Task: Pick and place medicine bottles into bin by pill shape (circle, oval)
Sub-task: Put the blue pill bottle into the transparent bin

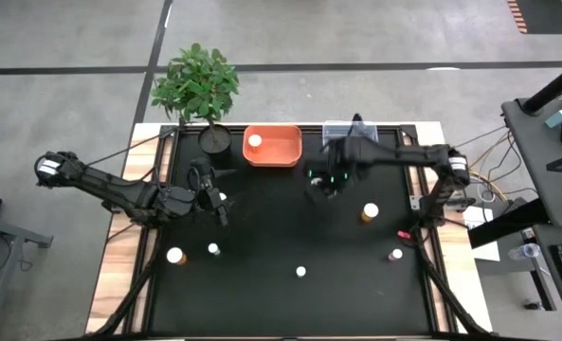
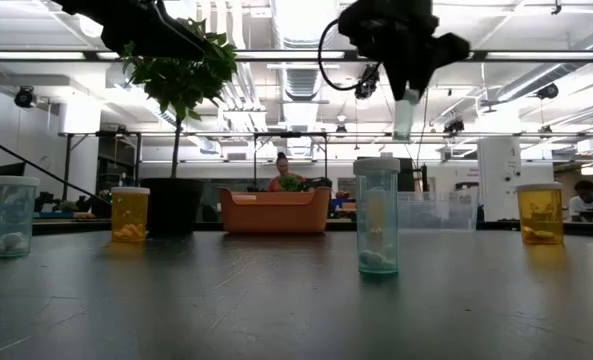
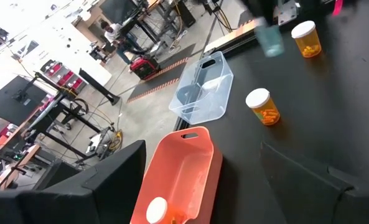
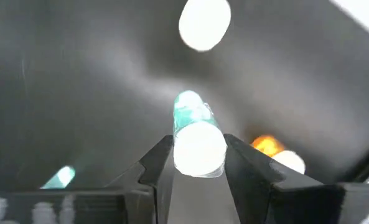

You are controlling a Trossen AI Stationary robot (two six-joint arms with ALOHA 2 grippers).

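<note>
My right gripper (image 1: 326, 182) hangs high over the table's far middle, near the clear bin (image 1: 342, 133), shut on a small clear teal-tinted medicine bottle (image 2: 404, 115) with a white cap. My left gripper (image 1: 216, 201) waits open over the left half, near the orange bin (image 1: 273, 150), touching nothing. The orange bin holds one white-capped bottle (image 1: 254, 141). Other bottles stand upright on the black table: an amber one (image 1: 371, 212), a small one (image 1: 395, 254), a white-capped one (image 1: 301, 272), another small one (image 1: 214, 249) and an amber one (image 1: 175, 256). My right gripper pinches the small bottle between its two fingers at the white-capped top end (image 4: 198, 148), one finger (image 4: 159, 165) on each side. The fingers come from above, pointing down. The bottle hangs upright below them, its body (image 4: 189, 111) lifted well clear of the table.
A potted green plant (image 1: 197, 85) stands at the far left corner beside the orange bin. In the low view a clear bottle (image 2: 377, 215) stands mid-table, with amber ones at left (image 2: 130, 213) and right (image 2: 539, 213). People show in the room beyond.
</note>
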